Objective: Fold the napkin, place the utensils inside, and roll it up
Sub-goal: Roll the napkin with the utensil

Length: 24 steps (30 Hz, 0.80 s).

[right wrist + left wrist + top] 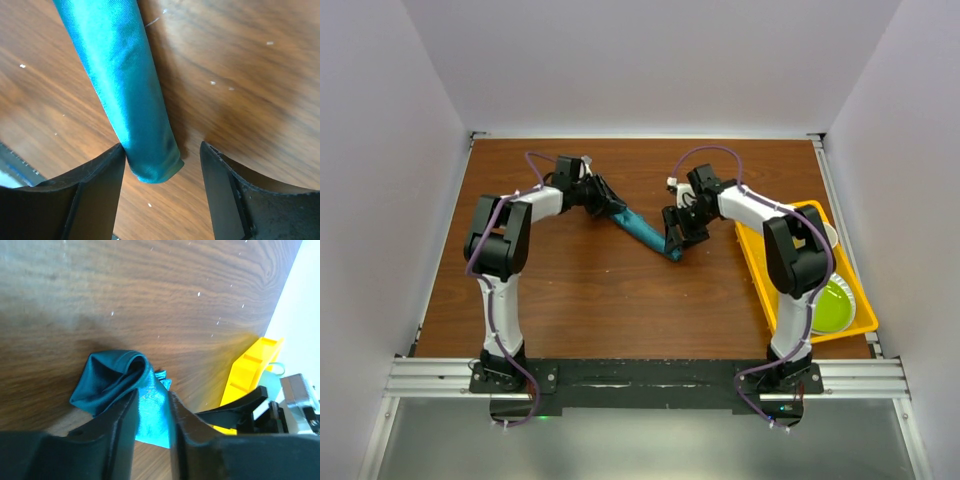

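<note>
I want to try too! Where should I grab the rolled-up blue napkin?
Probably pinch the napkin across its narrow width, near the middle, coming down from above. It lies as a thin roll flat on the table, so fingers fit either side.

The napkin [642, 230] is a plain, glossy teal, stretched between the black left claw [614, 207] and the black right claw [676, 243]. Under both claws the surface [620, 300] is reddish-brown woodgrain flecked with pale specks. Beside the right claw, a yellow tray [755, 265] holds a lime-green plate [832, 307].
</note>
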Motion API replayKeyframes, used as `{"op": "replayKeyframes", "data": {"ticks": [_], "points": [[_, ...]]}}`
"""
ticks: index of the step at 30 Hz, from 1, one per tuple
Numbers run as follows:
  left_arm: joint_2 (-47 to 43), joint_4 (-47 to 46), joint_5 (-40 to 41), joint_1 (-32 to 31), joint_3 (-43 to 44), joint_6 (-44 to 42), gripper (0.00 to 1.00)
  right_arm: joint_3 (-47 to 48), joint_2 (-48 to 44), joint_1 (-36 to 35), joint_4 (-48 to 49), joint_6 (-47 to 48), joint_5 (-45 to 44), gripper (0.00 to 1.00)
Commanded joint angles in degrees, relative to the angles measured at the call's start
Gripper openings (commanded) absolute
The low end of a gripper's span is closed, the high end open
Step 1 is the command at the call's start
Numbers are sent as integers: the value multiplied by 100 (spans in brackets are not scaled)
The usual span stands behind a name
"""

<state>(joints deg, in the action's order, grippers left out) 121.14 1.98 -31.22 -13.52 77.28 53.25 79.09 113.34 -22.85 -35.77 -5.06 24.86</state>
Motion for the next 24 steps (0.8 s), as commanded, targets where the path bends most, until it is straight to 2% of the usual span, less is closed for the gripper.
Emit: {"op": "replayKeyframes", "data": {"ticks": [1, 5, 11, 20, 24], "points": [[-415, 434, 108, 86, 393, -272, 41, 291, -488, -70, 184, 163, -500, 67], [-836, 689, 248, 148, 438, -333, 45, 475, -602, -377, 351, 470, -825, 75], [-1539, 1287, 775, 279, 35, -325, 48, 1081, -234, -1203, 299, 1296, -1992, 83], [-2454, 1270, 828, 350, -994, -368, 48, 1864, 627, -1898, 246, 1850, -3258, 82], [-2709, 1121, 784, 367, -1355, -307, 48, 1918, 830, -2047, 333, 1939, -3514, 79]]}}
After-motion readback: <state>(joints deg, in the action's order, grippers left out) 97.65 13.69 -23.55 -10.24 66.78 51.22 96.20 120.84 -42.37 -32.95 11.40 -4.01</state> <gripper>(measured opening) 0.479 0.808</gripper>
